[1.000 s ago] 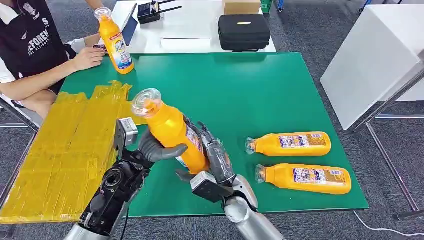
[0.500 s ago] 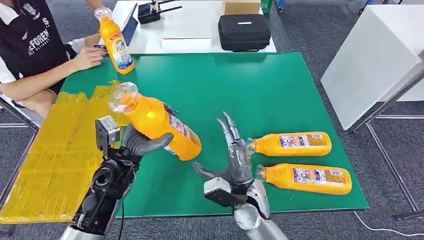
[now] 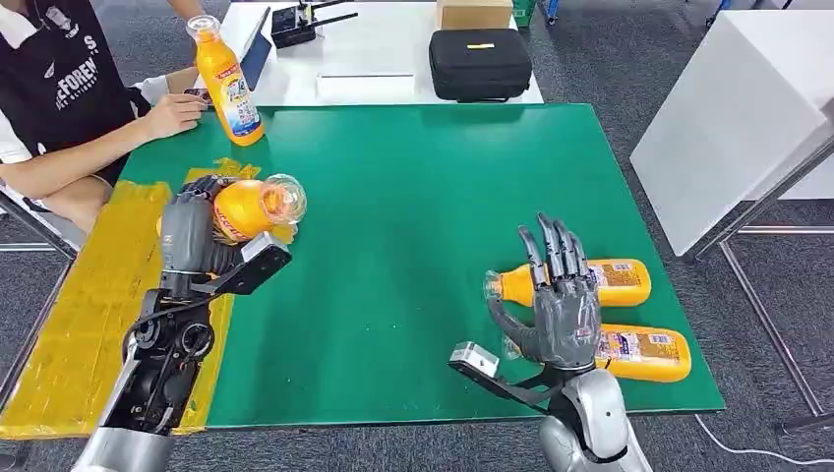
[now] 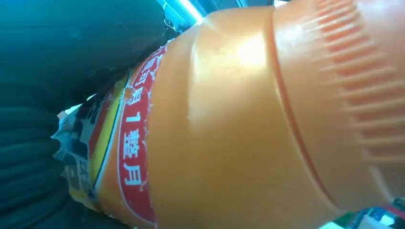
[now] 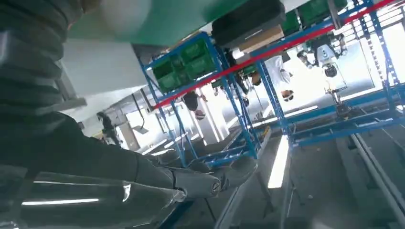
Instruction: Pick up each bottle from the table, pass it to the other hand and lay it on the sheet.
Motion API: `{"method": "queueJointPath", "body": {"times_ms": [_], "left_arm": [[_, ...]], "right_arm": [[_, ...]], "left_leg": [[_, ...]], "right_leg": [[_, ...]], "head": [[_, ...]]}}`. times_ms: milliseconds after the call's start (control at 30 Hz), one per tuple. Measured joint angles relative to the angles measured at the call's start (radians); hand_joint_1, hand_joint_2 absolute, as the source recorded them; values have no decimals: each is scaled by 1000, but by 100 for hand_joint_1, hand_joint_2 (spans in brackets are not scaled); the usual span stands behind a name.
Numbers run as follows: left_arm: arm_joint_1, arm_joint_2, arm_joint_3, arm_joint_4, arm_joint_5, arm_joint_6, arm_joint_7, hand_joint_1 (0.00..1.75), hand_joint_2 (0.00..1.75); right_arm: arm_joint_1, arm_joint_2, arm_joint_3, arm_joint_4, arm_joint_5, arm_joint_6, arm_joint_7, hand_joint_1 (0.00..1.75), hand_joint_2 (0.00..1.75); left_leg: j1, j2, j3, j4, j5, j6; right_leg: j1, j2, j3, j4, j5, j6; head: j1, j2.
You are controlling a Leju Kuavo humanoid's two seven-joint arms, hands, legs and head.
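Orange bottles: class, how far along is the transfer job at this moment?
Done: no bottle lies on the yellow sheet yet. In hand: the left hand holds one orange bottle over the sheet's edge. Left: two lying bottles behind the open right hand.

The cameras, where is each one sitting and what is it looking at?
Head view: high on the robot, looking down at the green table; both arms, left hand and right hand show.
Left wrist view: behind the left hand, pressed close to the held orange bottle; dark fingers show.
Right wrist view: behind the right hand, facing blue shelves; its grey thumb shows.
Shared: head and left wrist views both show the held bottle.
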Motion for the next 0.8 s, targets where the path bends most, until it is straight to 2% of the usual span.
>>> {"method": "queueJointPath", "body": {"times_ms": [200,367,500,533,567,800], "left_arm": [[-9,6,8,36,-13,2,8,175,175],[-54,37,30,141,-207,24,153,175,175],[-99,68,66,289,-318,58,204,175,175],[-111,73,72,328,-340,58,212,143,175],[-122,78,77,361,-356,59,223,0,175],[-186,93,93,590,-485,-2,355,0,175]], "right_arm": [[1,-13,-7,-14,15,8,10,0,175],[-7,-44,-15,-17,56,134,62,0,175],[-36,-71,-56,-15,54,189,76,0,175],[-49,-80,-68,-11,49,203,78,0,175],[-61,-86,-80,-8,42,212,78,0,175],[-145,-124,-139,63,50,269,78,0,175]], "left_leg": [[0,0,0,0,0,0],[0,0,0,0,-1,0],[0,1,0,0,0,0],[0,0,0,0,1,0],[0,0,0,0,1,0],[-1,0,0,0,1,0]], "right_leg": [[0,0,0,0,-1,0],[0,0,0,0,-1,0],[0,0,0,0,0,0],[0,0,0,0,0,0],[0,0,0,0,0,0],[-1,0,0,0,0,0]], "head": [[0,0],[0,0],[0,0],[0,0],[0,0],[0,0]]}}
